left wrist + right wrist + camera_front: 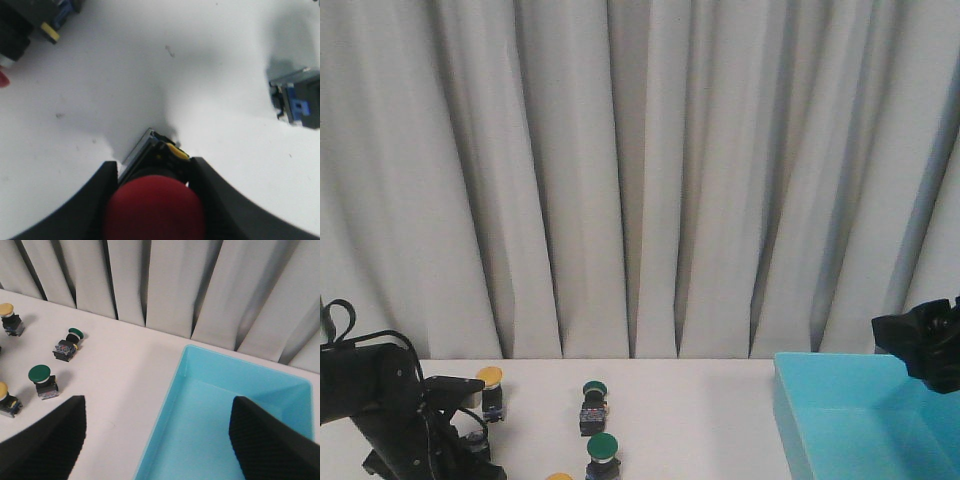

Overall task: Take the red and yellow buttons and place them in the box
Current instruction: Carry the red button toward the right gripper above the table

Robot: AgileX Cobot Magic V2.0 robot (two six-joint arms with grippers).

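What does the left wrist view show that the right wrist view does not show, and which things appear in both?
Only the left wrist view shows a red button between the left gripper fingers, which stand close on both its sides. Only the right wrist view shows the light-blue box, two green buttons, two yellow buttons, the curtain and the open right gripper. Both show the white table.
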